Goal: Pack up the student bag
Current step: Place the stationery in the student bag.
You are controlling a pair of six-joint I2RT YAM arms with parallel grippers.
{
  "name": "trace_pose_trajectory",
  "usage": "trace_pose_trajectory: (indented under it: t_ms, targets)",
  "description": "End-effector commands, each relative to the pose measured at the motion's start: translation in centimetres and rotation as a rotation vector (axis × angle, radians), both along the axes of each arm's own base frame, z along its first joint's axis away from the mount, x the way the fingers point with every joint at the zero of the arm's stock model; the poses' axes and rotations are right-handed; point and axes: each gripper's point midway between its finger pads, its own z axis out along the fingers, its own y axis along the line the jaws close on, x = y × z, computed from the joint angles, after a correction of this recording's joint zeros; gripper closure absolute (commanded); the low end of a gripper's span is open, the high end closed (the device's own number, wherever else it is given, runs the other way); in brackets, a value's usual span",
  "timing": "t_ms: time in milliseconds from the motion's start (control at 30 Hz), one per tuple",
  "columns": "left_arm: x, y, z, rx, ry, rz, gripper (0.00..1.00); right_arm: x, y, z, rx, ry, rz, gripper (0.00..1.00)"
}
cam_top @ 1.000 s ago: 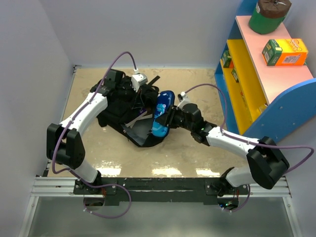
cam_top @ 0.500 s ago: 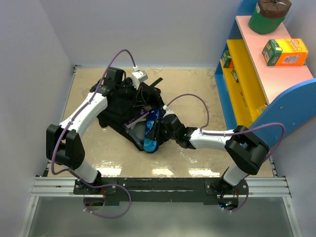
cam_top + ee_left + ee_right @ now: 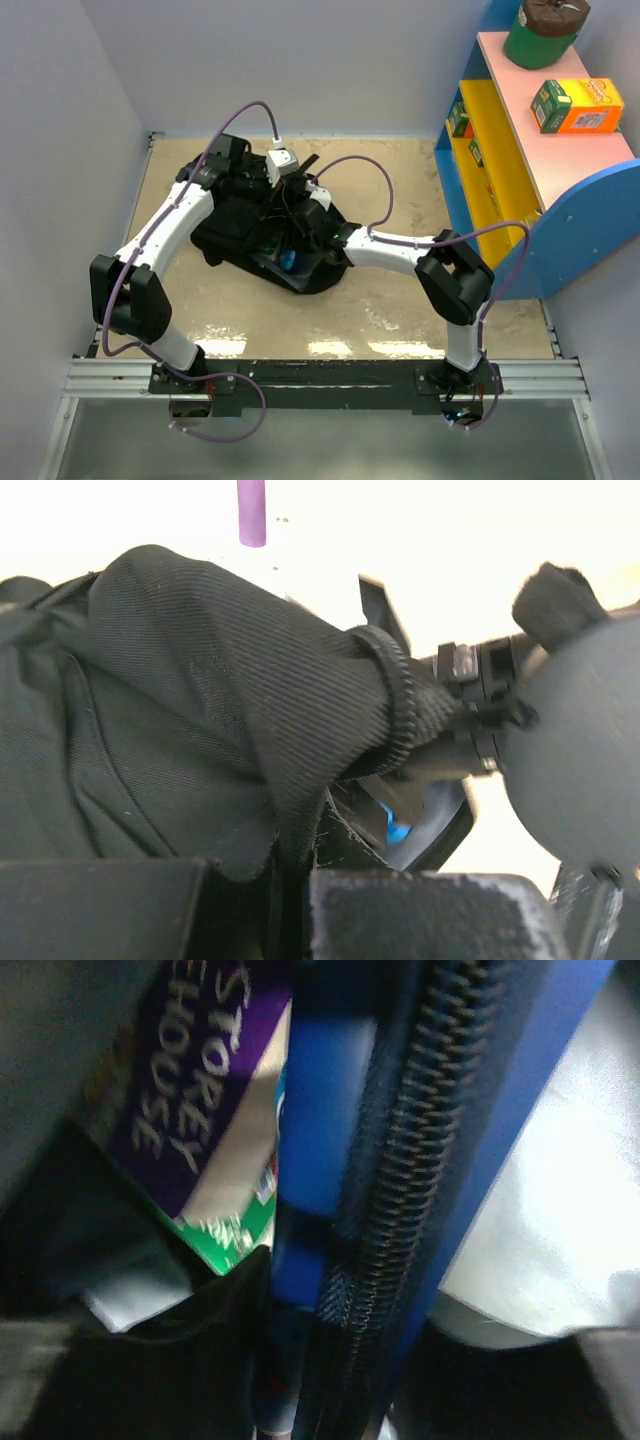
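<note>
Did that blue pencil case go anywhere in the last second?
Yes. The blue pencil case has shifted left, away from the shelf unit, and now sits mostly hidden inside the black bag; only a sliver of blue shows.

Pale lavender walls (image 3: 300,60) close in a beige desk (image 3: 420,180), glossy with glare patches towards 6 o'clock, where a metal rail (image 3: 320,372) edges it. At 3 o'clock stands a blue shelf unit (image 3: 590,210) with a yellow shelf (image 3: 500,160) and a pink top (image 3: 515,85) carrying a green tub (image 3: 543,35) and an orange-green box (image 3: 575,105)

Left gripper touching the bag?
Touching. Left wrist view: a fold of the bag runs down into the left gripper, pinched between its fingers.
</note>
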Motion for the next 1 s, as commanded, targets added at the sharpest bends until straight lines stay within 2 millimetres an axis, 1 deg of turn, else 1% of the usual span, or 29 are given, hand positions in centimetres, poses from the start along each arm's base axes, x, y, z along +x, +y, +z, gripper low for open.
trace_pose_trajectory:
  t_ms: [0, 33, 67, 100, 133, 167, 200, 233, 267, 300, 367, 400, 433, 467, 500, 533, 567, 600, 633, 667, 700, 733, 800, 833, 867, 900, 967]
  targets:
    - [-4.7, -2.0, 2.9, -0.112, 0.066, -0.203, 0.96, 4.1, 2.4, 6.1, 0.078, -0.196, -0.009, 0.41]
    - [-4.7, -1.9, 2.8, -0.108, 0.066, -0.203, 0.96, 4.4, 1.8, 5.3, 0.044, -0.196, -0.040, 0.37]
    - [-4.8, -1.9, 2.6, -0.104, 0.067, -0.202, 0.96, 4.3, 1.3, 4.5, 0.030, -0.176, -0.065, 0.23]
    - [-4.7, -1.8, 2.6, -0.099, 0.062, -0.198, 0.96, 4.2, 0.6, 3.6, 0.006, -0.169, -0.089, 0.19]
    - [-4.5, -1.8, 2.5, -0.101, 0.055, -0.195, 0.96, 3.8, -0.5, 2.3, -0.037, -0.139, -0.106, 0.17]
    - [-4.5, -1.8, 2.2, -0.097, 0.059, -0.187, 0.96, 3.6, -1.3, 2.0, -0.052, -0.131, -0.145, 0.15]
    - [-4.3, -1.7, 2.2, -0.091, 0.050, -0.172, 0.96, 3.0, -2.4, 0.9, -0.082, -0.115, -0.158, 0.15]
    - [-4.0, -1.8, 2.3, -0.096, 0.038, -0.163, 0.96, 2.5, -3.3, 0.2, -0.112, -0.096, -0.173, 0.15]
    - [-3.9, -1.8, 2.1, -0.094, 0.041, -0.158, 0.96, 2.0, -3.5, 0.5, -0.094, -0.077, -0.174, 0.14]
    - [-3.8, -1.8, 2.0, -0.095, 0.043, -0.151, 0.96, 1.4, -4.3, -0.4, -0.124, -0.065, -0.172, 0.14]
    - [-3.5, -1.9, 2.0, -0.097, 0.041, -0.142, 0.96, 0.6, -5.3, -0.3, -0.152, -0.039, -0.190, 0.17]
    - [-3.5, -1.8, 2.0, -0.095, 0.042, -0.137, 0.96, 0.0, -6.9, -0.6, -0.212, -0.023, -0.214, 0.19]
    - [-3.4, -1.8, 1.9, -0.093, 0.042, -0.134, 0.96, -0.4, -7.7, -0.3, -0.226, -0.022, -0.239, 0.20]
    - [-3.4, -1.8, 1.9, -0.090, 0.038, -0.132, 0.96, -0.8, -8.2, 0.0, -0.238, -0.029, -0.239, 0.24]
    - [-3.4, -1.7, 1.9, -0.084, 0.036, -0.127, 0.96, -1.5, -9.6, 1.5, -0.222, -0.056, -0.250, 0.25]
    - [-3.4, -1.7, 1.9, -0.082, 0.030, -0.128, 0.96, -1.9, -10.1, 2.1, -0.212, -0.071, -0.250, 0.27]
    - [-3.3, -1.6, 1.9, -0.079, 0.030, -0.123, 0.96, -2.3, -10.7, 3.0, -0.188, -0.086, -0.249, 0.29]
    - [-3.3, -1.5, 1.9, -0.076, 0.028, -0.121, 0.96, -3.0, -11.7, 4.2, -0.156, -0.113, -0.248, 0.30]
    - [-3.2, -1.5, 1.9, -0.076, 0.027, -0.119, 0.96, -3.3, -12.2, 5.0, -0.148, -0.135, -0.243, 0.30]
    - [-3.1, -1.5, 1.9, -0.074, 0.029, -0.115, 0.96, -3.7, -12.9, 4.9, -0.152, -0.138, -0.238, 0.31]
    - [-3.2, -1.6, 1.9, -0.075, 0.032, -0.116, 0.96, -3.9, -13.3, 6.1, -0.133, -0.157, -0.241, 0.31]
    - [-3.1, -1.6, 1.9, -0.075, 0.034, -0.114, 0.96, -4.0, -13.8, 6.3, -0.134, -0.163, -0.251, 0.30]
    - [-3.0, -1.6, 1.9, -0.076, 0.039, -0.109, 0.96, -4.1, -15.1, 5.9, -0.157, -0.153, -0.275, 0.30]
    - [-3.0, -1.6, 1.8, -0.075, 0.040, -0.109, 0.96, -4.1, -15.5, 5.9, -0.158, -0.152, -0.284, 0.27]
    - [-3.1, -1.6, 1.7, -0.075, 0.043, -0.109, 0.96, -3.9, -16.4, 5.1, -0.171, -0.139, -0.301, 0.27]
    - [-3.2, -1.6, 1.7, -0.072, 0.045, -0.107, 0.96, -3.8, -16.8, 4.7, -0.173, -0.128, -0.310, 0.27]
    - [-3.3, -1.5, 1.6, -0.070, 0.047, -0.107, 0.96, -3.5, -17.8, 3.0, -0.204, -0.093, -0.319, 0.28]
